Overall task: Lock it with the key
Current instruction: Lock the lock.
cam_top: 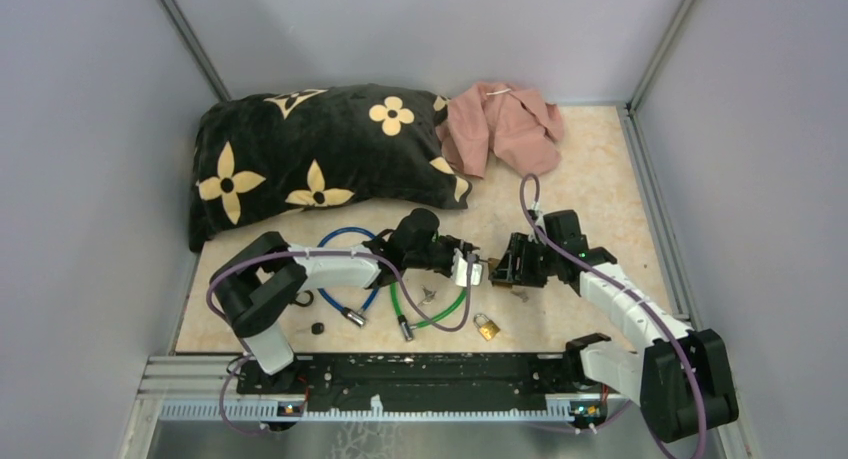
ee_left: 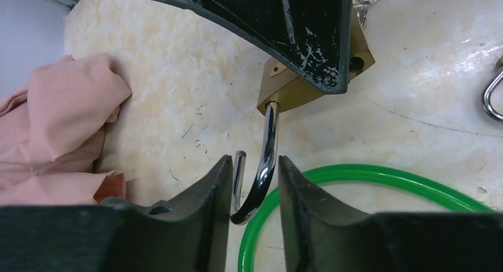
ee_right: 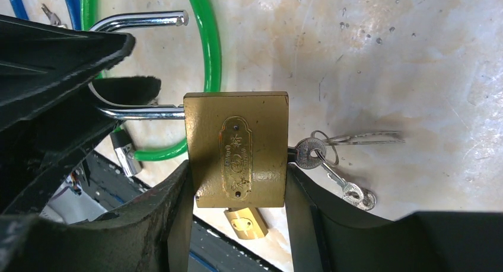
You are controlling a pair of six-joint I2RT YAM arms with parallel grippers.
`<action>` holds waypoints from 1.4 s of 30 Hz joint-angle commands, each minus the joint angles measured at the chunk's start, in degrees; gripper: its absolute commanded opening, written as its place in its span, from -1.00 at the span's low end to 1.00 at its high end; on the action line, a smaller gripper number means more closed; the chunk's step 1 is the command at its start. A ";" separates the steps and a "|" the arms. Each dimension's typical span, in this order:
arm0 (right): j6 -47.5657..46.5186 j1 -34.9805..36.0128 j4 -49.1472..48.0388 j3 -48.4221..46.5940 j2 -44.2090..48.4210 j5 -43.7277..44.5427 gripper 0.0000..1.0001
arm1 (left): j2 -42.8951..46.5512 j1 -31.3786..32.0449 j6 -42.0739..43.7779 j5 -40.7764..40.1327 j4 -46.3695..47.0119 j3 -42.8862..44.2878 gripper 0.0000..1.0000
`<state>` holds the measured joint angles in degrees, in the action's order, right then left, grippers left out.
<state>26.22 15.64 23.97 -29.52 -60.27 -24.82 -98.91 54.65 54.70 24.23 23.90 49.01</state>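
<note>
A brass padlock (ee_right: 237,156) hangs between my two grippers above the table; it also shows in the top view (cam_top: 493,270). My right gripper (ee_right: 237,186) is shut on its body. A key (ee_right: 308,152) sticks in the keyhole, with a ring and more keys hanging from it. The chrome shackle (ee_left: 267,159) is open, its free end out of the body. My left gripper (ee_left: 255,183) is closing on the shackle's bend. In the top view the left gripper (cam_top: 470,269) and the right gripper (cam_top: 507,266) meet tip to tip.
A small brass padlock (cam_top: 487,326) lies near the front edge. A green cable loop (cam_top: 435,309), a blue cable (cam_top: 345,269) and loose keys (cam_top: 430,295) lie under the left arm. A black flowered pillow (cam_top: 320,159) and a pink cloth (cam_top: 505,129) lie at the back.
</note>
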 commanded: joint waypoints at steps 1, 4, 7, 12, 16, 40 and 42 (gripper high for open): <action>-0.72 0.45 -5.58 -2.31 2.04 -4.40 -1.00 | -0.84 0.36 -0.89 -0.87 -2.35 0.83 -0.43; -0.96 0.45 -5.60 -2.90 2.44 -4.54 -1.00 | -0.61 0.37 -1.05 -2.01 -2.23 0.67 -0.99; -1.39 0.45 -5.59 -3.08 3.72 -4.66 -1.00 | 0.66 0.37 -2.88 -3.16 -1.52 0.39 -1.00; -3.23 0.46 -4.01 -4.81 8.38 -4.88 0.95 | 6.87 0.08 -21.91 -6.43 -5.72 4.08 -1.00; -5.45 0.38 -6.22 -5.53 15.91 -7.11 0.97 | 16.36 -0.57 -36.18 -1.03 -14.91 6.52 -1.00; 0.27 20.73 -49.38 -5.48 16.00 -26.91 0.53 | 50.28 -14.21 -74.75 24.45 4.94 -8.73 -1.00; 1.33 21.26 -50.34 -5.19 14.32 -26.54 0.15 | 50.62 -14.29 -74.93 24.69 5.71 -9.06 -1.00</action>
<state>29.52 34.98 -25.04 -31.57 -43.81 -53.45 -50.72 40.93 -18.39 47.72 19.66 39.48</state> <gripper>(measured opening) 0.712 0.060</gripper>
